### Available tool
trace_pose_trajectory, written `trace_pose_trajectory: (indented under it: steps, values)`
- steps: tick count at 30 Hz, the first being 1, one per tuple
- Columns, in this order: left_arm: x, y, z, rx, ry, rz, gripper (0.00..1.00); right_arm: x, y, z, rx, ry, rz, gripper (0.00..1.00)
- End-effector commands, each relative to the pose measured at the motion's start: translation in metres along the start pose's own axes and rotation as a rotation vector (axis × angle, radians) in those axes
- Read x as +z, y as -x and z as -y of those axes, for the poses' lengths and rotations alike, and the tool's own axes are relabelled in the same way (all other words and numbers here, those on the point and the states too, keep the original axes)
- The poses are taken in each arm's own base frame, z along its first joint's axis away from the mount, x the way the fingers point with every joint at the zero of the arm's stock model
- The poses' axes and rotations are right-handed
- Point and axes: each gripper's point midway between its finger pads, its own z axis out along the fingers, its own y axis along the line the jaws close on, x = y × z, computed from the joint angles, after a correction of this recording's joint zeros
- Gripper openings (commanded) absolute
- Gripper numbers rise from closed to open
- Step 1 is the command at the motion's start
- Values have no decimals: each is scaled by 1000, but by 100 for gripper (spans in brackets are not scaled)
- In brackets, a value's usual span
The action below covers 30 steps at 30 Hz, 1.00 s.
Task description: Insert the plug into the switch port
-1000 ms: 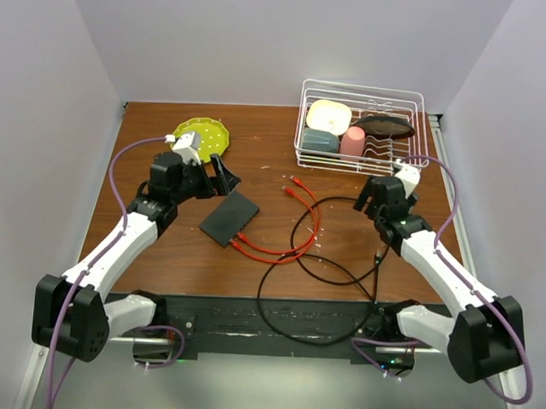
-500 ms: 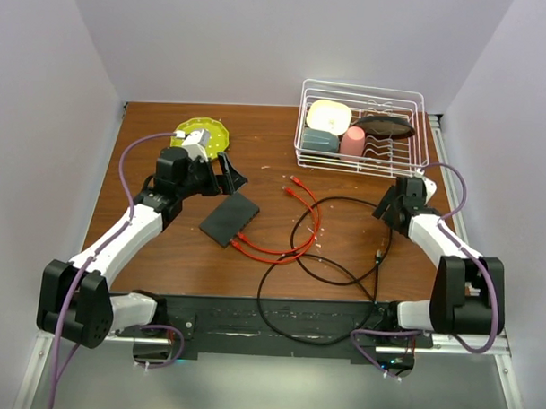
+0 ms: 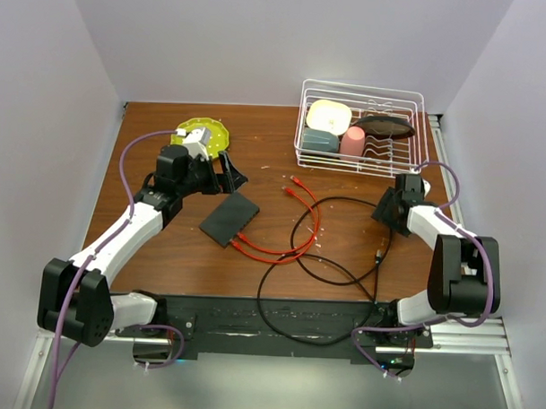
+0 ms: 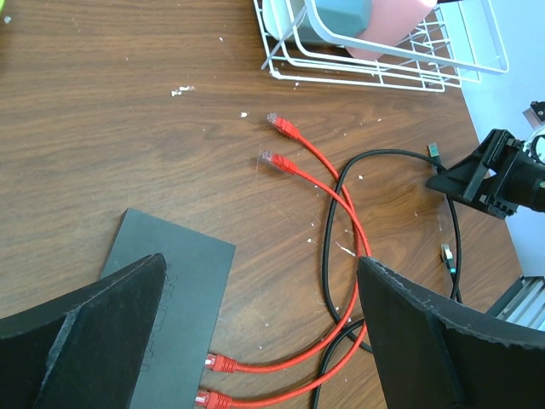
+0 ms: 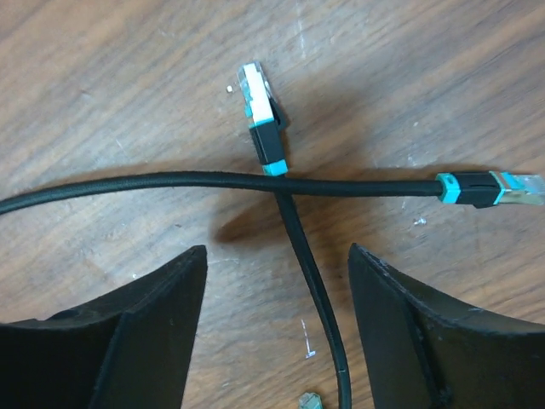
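The flat black switch box (image 3: 229,217) lies left of centre and shows in the left wrist view (image 4: 174,285). Two red plugs (image 4: 215,365) sit in ports on its near-right edge; I cannot make out the free ports. The free ends of the red cables (image 4: 281,126) lie on the wood. A black cable (image 3: 342,270) loops over the table. My left gripper (image 3: 227,178) is open and empty just beyond the box (image 4: 260,273). My right gripper (image 3: 387,211) is open low over the black cable (image 5: 311,273). Two teal-tipped black plugs (image 5: 260,106) (image 5: 490,189) lie just ahead of it (image 5: 277,341).
A white wire dish rack (image 3: 361,127) with bowls and a pink cup stands at the back right. A yellow-green plate (image 3: 204,135) lies at the back left behind my left arm. Another black plug (image 3: 379,256) lies on the wood near the right arm.
My right arm has drawn back to the right, and its gripper now sits lower over the black cable's end. My left gripper has shifted slightly farther back and stays open.
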Motion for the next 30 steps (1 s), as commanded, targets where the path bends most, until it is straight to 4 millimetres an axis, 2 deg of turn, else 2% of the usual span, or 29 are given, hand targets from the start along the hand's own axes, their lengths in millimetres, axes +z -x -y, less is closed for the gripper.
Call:
trace_pose_trajectory:
  steps: [1,2,7,8,9,10,12,13,18,19,24,25,26,27,28,29,30]
  values:
    - [-2,17,14,38,-41,35,100,-4,15,-10,-9,41,27,65]
    - [-2,19,16,41,-48,38,100,-3,16,-11,-11,46,23,44]
    - [-4,16,14,43,-37,34,100,1,10,-16,-30,71,-7,40]
    - [-5,18,14,48,-34,34,100,1,10,-18,-32,81,-10,34]
    - [-5,16,12,50,-23,25,100,1,10,-19,-32,86,-11,22]
    - [-6,20,14,54,-24,32,100,2,10,-20,-35,92,-12,15]
    - [-9,23,15,64,-20,35,100,2,8,-23,-43,110,-22,9]
    - [-10,24,16,66,-22,35,100,2,8,-25,-48,123,-24,2]
    - [-13,25,17,59,-21,55,100,-6,17,-39,-75,203,8,0]
    - [-13,26,18,57,-27,55,100,-10,19,-46,-80,249,10,0]
    - [-13,27,21,56,-40,57,100,-45,52,-65,-61,339,108,0]
    - [-14,27,21,55,-39,59,100,-56,68,-71,-57,355,144,0]
    - [-14,27,21,53,-38,63,100,-74,81,-74,-52,373,191,0]
    - [-14,27,21,50,-36,63,100,-84,86,-74,-51,375,204,0]
    - [-13,28,21,48,-37,65,100,-103,106,-76,-44,381,266,0]
    - [-13,30,24,45,-50,74,100,-116,116,-76,-38,383,301,0]
    - [-12,31,25,40,-59,76,100,-139,128,-75,-32,396,360,0]
